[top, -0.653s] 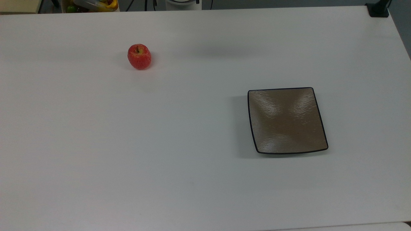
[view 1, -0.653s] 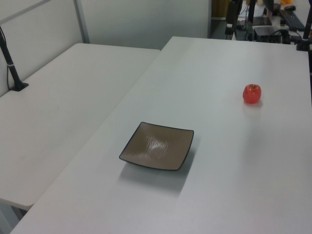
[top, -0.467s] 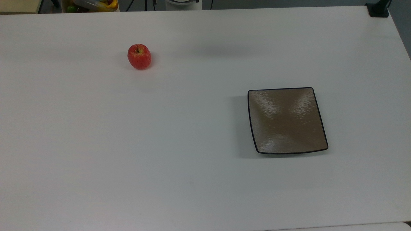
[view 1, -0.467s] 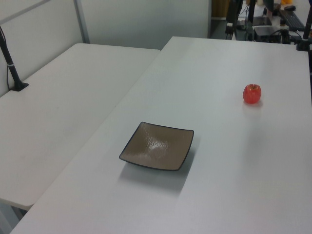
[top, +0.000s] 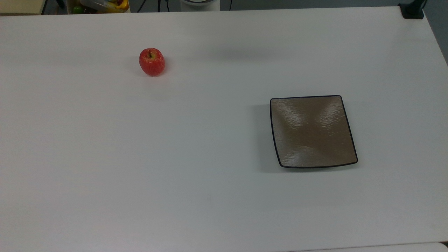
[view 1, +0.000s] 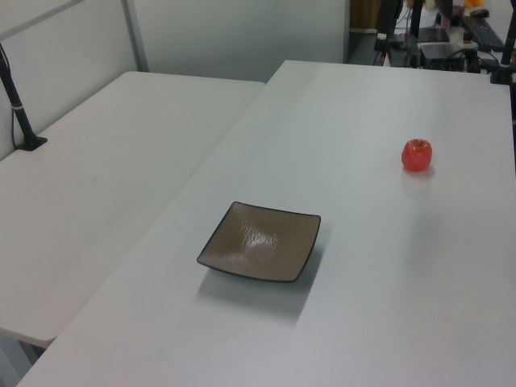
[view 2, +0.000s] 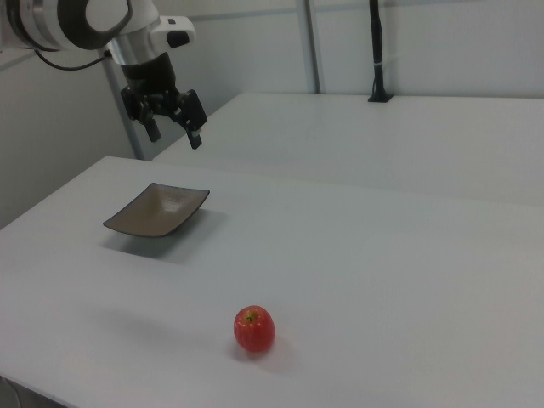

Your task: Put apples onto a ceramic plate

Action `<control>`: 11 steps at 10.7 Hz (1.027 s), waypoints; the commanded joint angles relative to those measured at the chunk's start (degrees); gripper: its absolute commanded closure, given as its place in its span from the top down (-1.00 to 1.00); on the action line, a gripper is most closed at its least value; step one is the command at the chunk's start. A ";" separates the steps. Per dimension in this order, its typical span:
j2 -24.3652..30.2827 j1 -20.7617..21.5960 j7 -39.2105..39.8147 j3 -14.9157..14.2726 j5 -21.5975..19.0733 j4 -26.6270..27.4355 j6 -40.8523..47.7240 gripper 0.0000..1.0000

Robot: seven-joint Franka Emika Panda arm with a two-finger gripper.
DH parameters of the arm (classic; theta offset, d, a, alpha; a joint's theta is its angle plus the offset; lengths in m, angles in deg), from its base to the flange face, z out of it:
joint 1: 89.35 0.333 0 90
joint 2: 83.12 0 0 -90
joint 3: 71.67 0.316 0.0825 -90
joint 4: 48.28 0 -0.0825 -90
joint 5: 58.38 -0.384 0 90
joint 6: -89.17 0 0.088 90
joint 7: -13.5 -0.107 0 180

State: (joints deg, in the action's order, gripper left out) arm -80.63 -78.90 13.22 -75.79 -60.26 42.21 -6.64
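A small red apple (top: 152, 62) with a yellowish patch at its stem rests on the white table, at the upper left in the top view. The same apple (view 1: 417, 155) is at the left view's right and low in the middle of the right view (view 2: 254, 329). The square brown ceramic plate (top: 312, 131) with a dark rim lies empty at the top view's right, also seen in the left view (view 1: 260, 242) and right view (view 2: 158, 211). My gripper (view 2: 175, 133) hangs high in the air at the right view's upper left, open and empty, higher than the plate and nearer that camera.
The white table (top: 210, 157) has a second white table (view 1: 97, 185) butted against it. A black post (view 2: 376, 51) stands on the far table. A bin with colourful items (top: 101, 5) sits past the top view's upper edge. A black clamp (top: 412, 10) sits at the table's corner.
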 commanded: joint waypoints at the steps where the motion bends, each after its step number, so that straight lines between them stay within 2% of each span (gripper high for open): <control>1: 1.81 -0.51 1.42 0.42 -1.29 1.96 -0.96 1.00; 3: 2.95 -0.86 2.12 0.42 -1.38 2.83 -0.87 1.00; 5: 6.19 -1.04 11.91 0.42 -1.29 7.22 0.44 1.00; 7: 8.66 -3.75 19.94 0.42 -1.29 10.30 1.58 1.00; 11: 10.87 -8.76 26.45 -0.02 -1.29 17.77 1.68 1.00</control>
State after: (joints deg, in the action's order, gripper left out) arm -72.17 -85.12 35.24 -75.81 -60.26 54.34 -4.82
